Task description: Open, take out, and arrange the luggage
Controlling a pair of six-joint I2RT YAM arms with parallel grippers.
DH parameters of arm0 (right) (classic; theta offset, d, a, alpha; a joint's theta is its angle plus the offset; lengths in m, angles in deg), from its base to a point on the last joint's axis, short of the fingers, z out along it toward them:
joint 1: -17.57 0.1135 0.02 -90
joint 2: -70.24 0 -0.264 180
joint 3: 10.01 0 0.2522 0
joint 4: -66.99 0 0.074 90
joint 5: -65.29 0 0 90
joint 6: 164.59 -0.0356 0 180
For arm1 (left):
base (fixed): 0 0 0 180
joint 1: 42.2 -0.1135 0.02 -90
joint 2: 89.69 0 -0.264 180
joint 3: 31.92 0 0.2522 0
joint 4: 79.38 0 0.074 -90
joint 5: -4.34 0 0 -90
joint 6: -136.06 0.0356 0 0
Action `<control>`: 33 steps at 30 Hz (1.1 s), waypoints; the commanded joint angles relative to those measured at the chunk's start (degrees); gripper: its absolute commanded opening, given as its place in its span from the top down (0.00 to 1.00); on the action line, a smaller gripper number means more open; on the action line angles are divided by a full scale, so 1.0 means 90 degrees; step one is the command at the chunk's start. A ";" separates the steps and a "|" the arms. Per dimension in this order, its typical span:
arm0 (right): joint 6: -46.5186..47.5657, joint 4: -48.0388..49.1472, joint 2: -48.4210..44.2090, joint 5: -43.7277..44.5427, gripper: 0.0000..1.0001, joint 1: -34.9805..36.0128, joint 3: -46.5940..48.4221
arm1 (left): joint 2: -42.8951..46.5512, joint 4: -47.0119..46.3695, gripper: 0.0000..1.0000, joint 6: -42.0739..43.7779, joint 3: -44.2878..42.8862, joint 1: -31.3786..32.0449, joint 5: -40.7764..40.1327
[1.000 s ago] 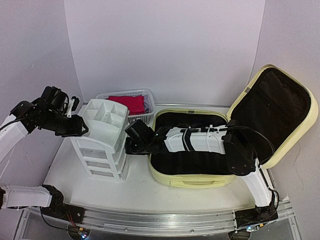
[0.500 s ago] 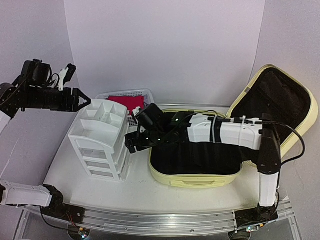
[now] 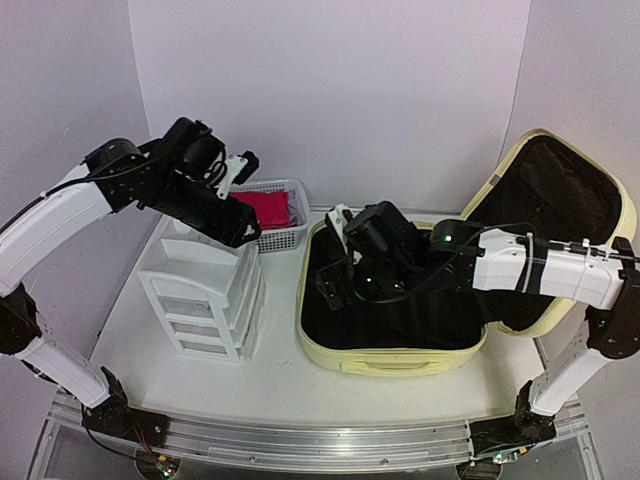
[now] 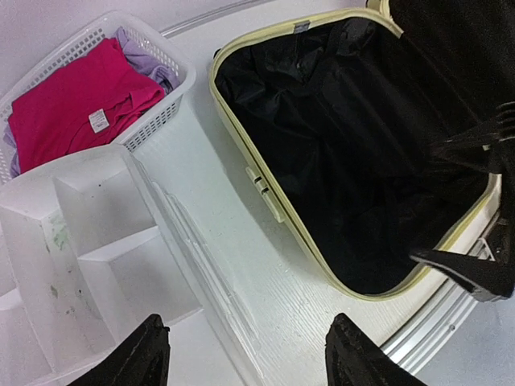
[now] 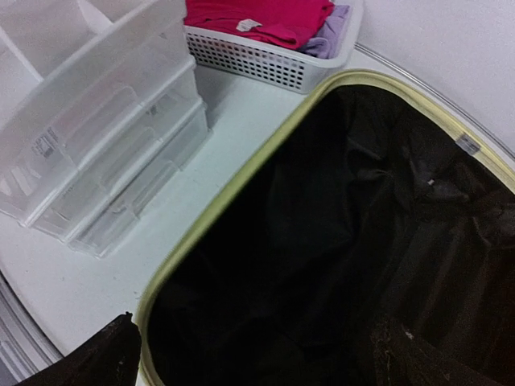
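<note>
Right gripper (image 3: pixel 333 283) was observed with jaws spread wide and nothing between them, poised over the left end of the luggage (image 3: pixel 390 358) base, above its black lining (image 3: pixel 400 320). Luggage lay open on the right half of the table (image 3: pixel 280 385), with its lid (image 3: pixel 560 215) raised at the right. Left gripper (image 3: pixel 243 232) likewise stood open and empty, above the rear of the organizer (image 3: pixel 205 290), which stood just left of the luggage. Basket (image 3: pixel 280 238) holding red cloth (image 3: pixel 263 207) sat behind the organizer, near the luggage's back left corner.
</note>
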 commanded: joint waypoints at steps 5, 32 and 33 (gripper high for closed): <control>-0.0249 -0.0049 -0.0900 0.0564 0.02 -0.0016 -0.0708 | -0.0825 0.0169 0.41 0.0079 -0.0319 0.0186 -0.1222; -0.0356 0.0029 -0.0814 0.0358 0.02 -0.0019 -0.0851 | 0.0759 0.1092 0.52 0.0513 0.2191 -0.1055 -0.3140; -0.0357 0.0038 -0.0805 0.0328 0.02 -0.0017 -0.0846 | 0.0822 0.1119 0.46 0.0591 0.2160 -0.1054 -0.3147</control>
